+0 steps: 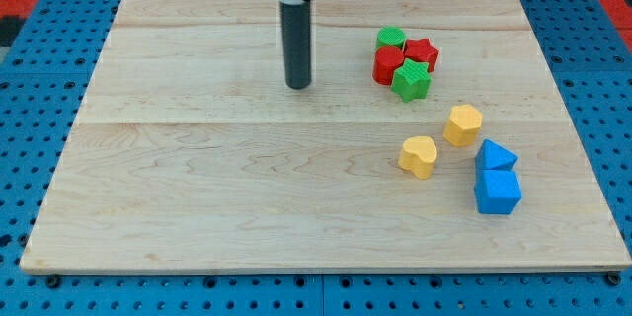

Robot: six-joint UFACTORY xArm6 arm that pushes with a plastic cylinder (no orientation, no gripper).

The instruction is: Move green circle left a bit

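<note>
The green circle (391,37) sits toward the view's upper right, at the top of a tight cluster. A red star (421,53) touches it on the right, a red block (388,63) lies just below it, and a green star (411,80) is at the cluster's bottom. My tip (298,86) rests on the wooden board (197,178), left of the cluster and a little lower than the green circle, well apart from it.
A yellow hexagon (462,123) and a yellow heart (419,156) lie at the right, below the cluster. A blue triangle (494,154) and a blue block (497,192) touch each other near the right edge. Blue pegboard surrounds the board.
</note>
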